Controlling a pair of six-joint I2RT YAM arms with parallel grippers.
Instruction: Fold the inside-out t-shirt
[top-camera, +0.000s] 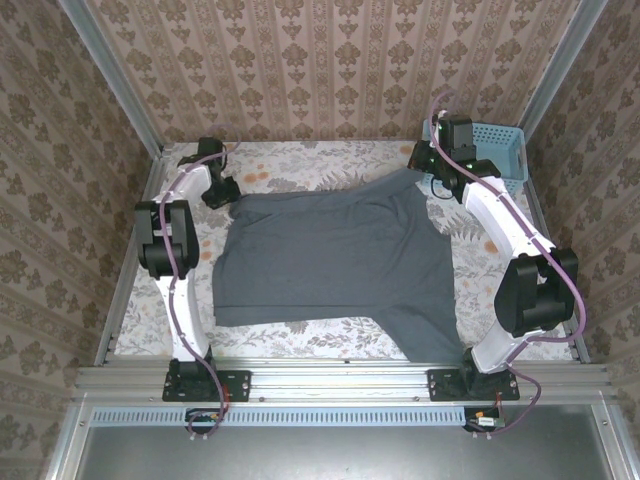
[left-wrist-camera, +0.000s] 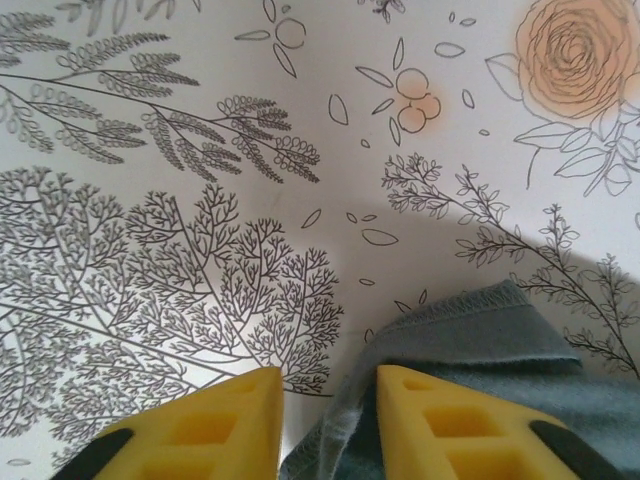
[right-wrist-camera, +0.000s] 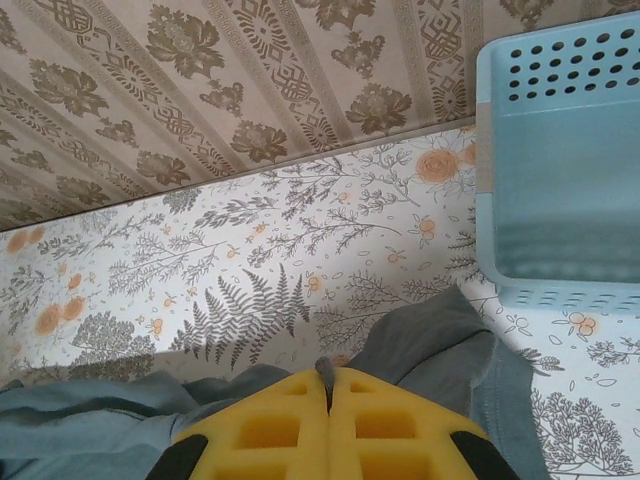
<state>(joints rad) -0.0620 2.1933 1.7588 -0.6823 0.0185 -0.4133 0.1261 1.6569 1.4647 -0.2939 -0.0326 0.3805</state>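
The inside-out t-shirt (top-camera: 335, 260), plain dark slate-grey, lies spread flat across the middle of the flowered table. My left gripper (top-camera: 222, 192) is at the shirt's far left corner. In the left wrist view its yellow fingers (left-wrist-camera: 330, 385) stand apart, with the stitched hem of the shirt (left-wrist-camera: 500, 330) running between them and a gap on the left side. My right gripper (top-camera: 425, 165) is at the shirt's far right corner, which is lifted. Its pads (right-wrist-camera: 328, 385) are pressed together with a small nub of the grey fabric (right-wrist-camera: 430, 335) pinched between them.
A light blue perforated basket (top-camera: 495, 150) stands at the back right corner, close beside the right gripper, and its near wall (right-wrist-camera: 560, 200) shows in the right wrist view. Patterned walls close the table on three sides. A metal rail (top-camera: 340, 380) runs along the near edge.
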